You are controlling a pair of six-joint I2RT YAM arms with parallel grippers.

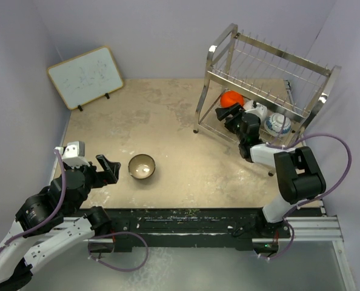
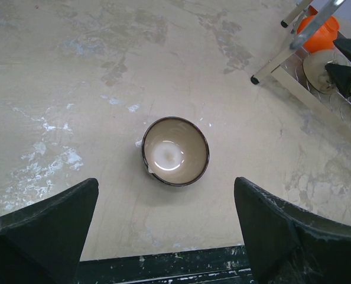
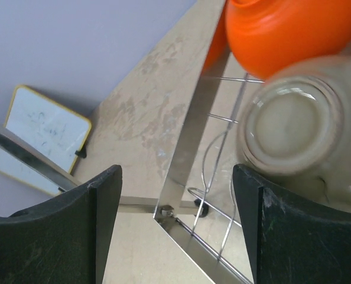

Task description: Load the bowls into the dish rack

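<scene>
Left wrist view puts the tan-brown bowl [image 2: 175, 151] dead ahead of my left jaws, which stand apart and empty. It sits upright on the table [image 2: 75, 71], centred on the gap. It is round, so no axis to line up. My right jaws, also apart, are off at the dish rack [image 1: 271, 66], so the left jaws are nearer.

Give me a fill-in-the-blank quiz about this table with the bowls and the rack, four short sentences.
1. The left gripper faces a tan-brown bowl that stands on the ____.
2. The orange bowl sits on the dish rack on its ____ tier.
3. The right gripper, at the rack, has its jaws ____.
4. Against the far left wall leans a ____.
Missing words: table, lower, open, whiteboard.
</scene>
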